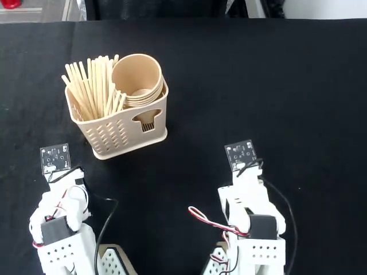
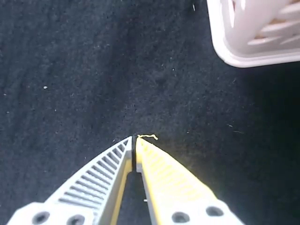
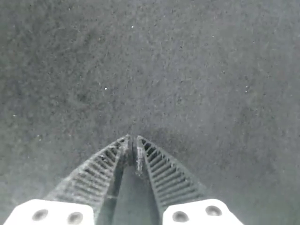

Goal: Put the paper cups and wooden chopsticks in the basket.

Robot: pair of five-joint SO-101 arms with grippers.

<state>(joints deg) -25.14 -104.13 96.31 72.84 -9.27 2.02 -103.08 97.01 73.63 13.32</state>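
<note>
A beige slotted basket (image 1: 123, 130) stands on the black cloth at the left of the table. Inside it, a stack of paper cups (image 1: 137, 77) fills the right side and several wooden chopsticks (image 1: 94, 86) stand upright in the left side. A corner of the basket (image 2: 255, 51) lies a short way ahead of my left gripper (image 2: 135, 139), which is shut and empty over bare cloth. My right gripper (image 3: 132, 139) is also shut and empty over the cloth. Both arms sit folded near the front edge, the left arm (image 1: 60, 212) and the right arm (image 1: 249, 206).
Black cloth (image 1: 258, 86) covers the table. A red object (image 1: 10, 3) sits beyond the cloth at the far left corner. Cables (image 1: 206, 220) trail between the two arm bases.
</note>
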